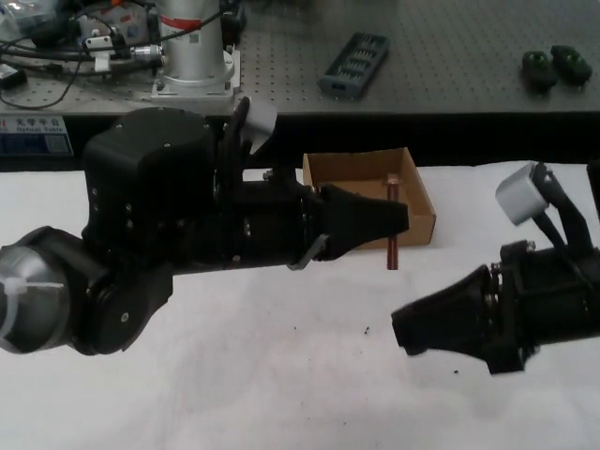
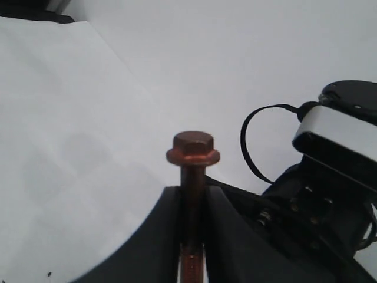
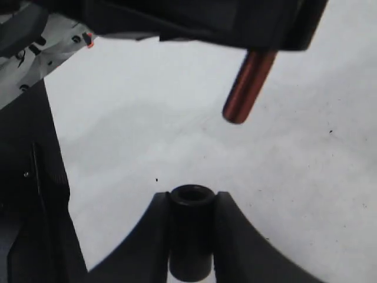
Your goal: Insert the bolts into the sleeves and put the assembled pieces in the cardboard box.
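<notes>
In the middle of the high view, the left gripper is clenched on a copper-coloured metal bolt with a flanged hexagonal head. The bolt stands upright, its head above the black fingers and its threaded shaft hanging below them. In the picture the shaft crosses the front wall of the open brown cardboard box, which sits in the upper middle of the frame on the white cloth covering the bench. At the lower right of the high view, the right gripper points towards the left. Its wrist view shows it grasping a short black cylindrical sleeve between both fingers, the hollow open end facing outward. The bolt's lower end hangs near the sleeve but apart from it, and nothing is inserted.
</notes>
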`<state>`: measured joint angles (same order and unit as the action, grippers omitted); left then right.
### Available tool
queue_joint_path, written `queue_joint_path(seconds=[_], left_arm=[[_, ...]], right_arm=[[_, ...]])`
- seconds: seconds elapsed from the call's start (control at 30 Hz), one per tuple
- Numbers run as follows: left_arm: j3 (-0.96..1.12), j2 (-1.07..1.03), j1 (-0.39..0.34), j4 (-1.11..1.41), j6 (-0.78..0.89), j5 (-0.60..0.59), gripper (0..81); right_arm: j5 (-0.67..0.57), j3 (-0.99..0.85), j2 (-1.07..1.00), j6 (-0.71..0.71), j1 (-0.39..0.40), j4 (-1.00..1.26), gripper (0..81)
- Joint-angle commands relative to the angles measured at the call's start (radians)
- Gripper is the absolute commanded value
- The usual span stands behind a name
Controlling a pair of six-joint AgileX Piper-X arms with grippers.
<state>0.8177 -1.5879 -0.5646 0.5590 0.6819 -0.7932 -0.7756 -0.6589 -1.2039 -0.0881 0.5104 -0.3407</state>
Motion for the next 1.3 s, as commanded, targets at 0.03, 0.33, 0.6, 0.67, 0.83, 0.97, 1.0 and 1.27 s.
queue_joint_path(seconds=[0.03, 0.33, 0.6, 0.67, 0.83, 0.97, 1.0, 1.27], left_arm=[[0.014, 0.000, 0.015, -0.008, 0.022, -0.023, 1.1], [0.014, 0.000, 0.015, -0.033, 0.093, 0.003, 1.1], [0.014, 0.000, 0.015, -0.025, 0.147, 0.029, 1.1], [0.014, 0.000, 0.015, -0.016, 0.167, 0.042, 1.1], [0.012, 0.000, 0.005, 0.025, 0.213, 0.083, 1.1], [0.012, 0.000, -0.014, 0.027, 0.242, 0.085, 1.1], [0.012, 0.000, -0.020, 0.027, 0.241, 0.085, 1.1], [-0.002, 0.000, -0.050, 0.094, 0.232, 0.101, 1.1]], right_arm=[[-0.027, -0.003, 0.012, -0.090, -0.002, -0.066, 10.3], [0.040, -0.003, 0.012, -0.116, -0.002, 0.025, 10.3], [0.048, -0.003, 0.012, -0.113, -0.002, 0.033, 10.3], [0.048, -0.003, 0.012, -0.113, -0.002, 0.033, 10.3], [0.050, -0.003, 0.012, -0.113, -0.002, 0.047, 10.3], [0.084, -0.003, 0.012, -0.107, -0.002, 0.063, 10.3], [0.093, -0.003, 0.012, -0.107, -0.002, 0.064, 10.3], [0.115, -0.003, 0.012, -0.088, -0.002, 0.071, 10.3]])
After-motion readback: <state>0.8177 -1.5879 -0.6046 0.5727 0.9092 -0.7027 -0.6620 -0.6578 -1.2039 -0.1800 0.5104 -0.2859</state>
